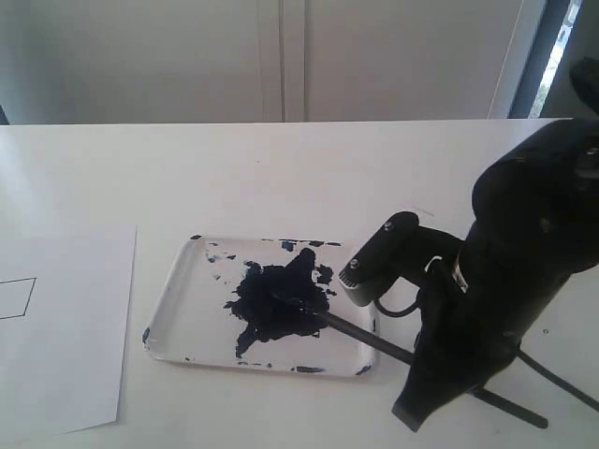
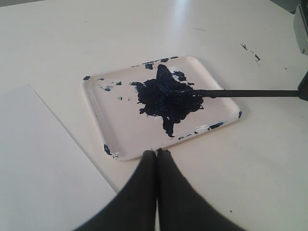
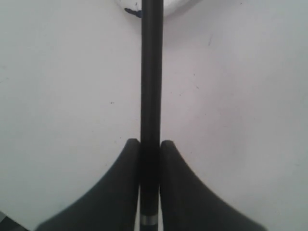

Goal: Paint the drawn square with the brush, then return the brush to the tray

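The tray (image 1: 187,323) lies mid-table with a large blue-black blot (image 1: 276,301). The brush (image 1: 360,334) rests slanted, its tip in the blot and its handle running off the tray's right side. My right gripper (image 1: 414,379) is shut on that handle just outside the tray; in the right wrist view its fingers (image 3: 150,142) press both sides of the brush (image 3: 151,72). The drawn square (image 1: 16,298) is an unfilled outline at the left edge of the paper. My left gripper (image 2: 157,152) is shut and holds nothing, raised well above the table. It does not show in the exterior view.
The white paper sheet (image 1: 65,327) lies left of the tray, its edge close to the tray's (image 2: 38,159). Small paint specks (image 2: 250,50) mark the table beyond the tray. The right arm's black cable (image 1: 552,374) trails across the table at the right.
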Motion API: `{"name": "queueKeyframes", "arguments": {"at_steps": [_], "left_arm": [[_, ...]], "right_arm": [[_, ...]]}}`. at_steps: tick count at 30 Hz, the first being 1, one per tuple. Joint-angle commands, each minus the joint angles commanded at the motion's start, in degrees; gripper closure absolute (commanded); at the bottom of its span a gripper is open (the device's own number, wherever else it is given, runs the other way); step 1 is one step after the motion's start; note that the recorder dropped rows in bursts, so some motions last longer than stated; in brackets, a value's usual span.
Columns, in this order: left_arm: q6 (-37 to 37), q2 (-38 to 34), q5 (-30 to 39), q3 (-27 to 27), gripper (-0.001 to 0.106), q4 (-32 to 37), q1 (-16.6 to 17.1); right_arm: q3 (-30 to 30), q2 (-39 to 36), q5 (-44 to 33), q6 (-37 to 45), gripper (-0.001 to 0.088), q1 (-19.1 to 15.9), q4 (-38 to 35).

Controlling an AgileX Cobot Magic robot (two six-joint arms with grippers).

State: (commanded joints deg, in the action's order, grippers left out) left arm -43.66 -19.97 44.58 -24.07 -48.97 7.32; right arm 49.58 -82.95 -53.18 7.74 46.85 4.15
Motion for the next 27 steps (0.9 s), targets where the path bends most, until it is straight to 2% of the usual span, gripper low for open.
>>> {"name": "queueKeyframes", "arguments": {"at_steps": [16,27], "left_arm": [[0.0,0.0,0.0,0.0,0.105,0.0,0.0],[0.0,0.0,0.0,0.0,0.105,0.0,0.0]], "right_arm": [[0.0,0.01,-1.59,2.72,0.0868,0.0,-3.67],[0.0,0.01,-1.66,-3.71,0.0868,0.0,6.74]]}}
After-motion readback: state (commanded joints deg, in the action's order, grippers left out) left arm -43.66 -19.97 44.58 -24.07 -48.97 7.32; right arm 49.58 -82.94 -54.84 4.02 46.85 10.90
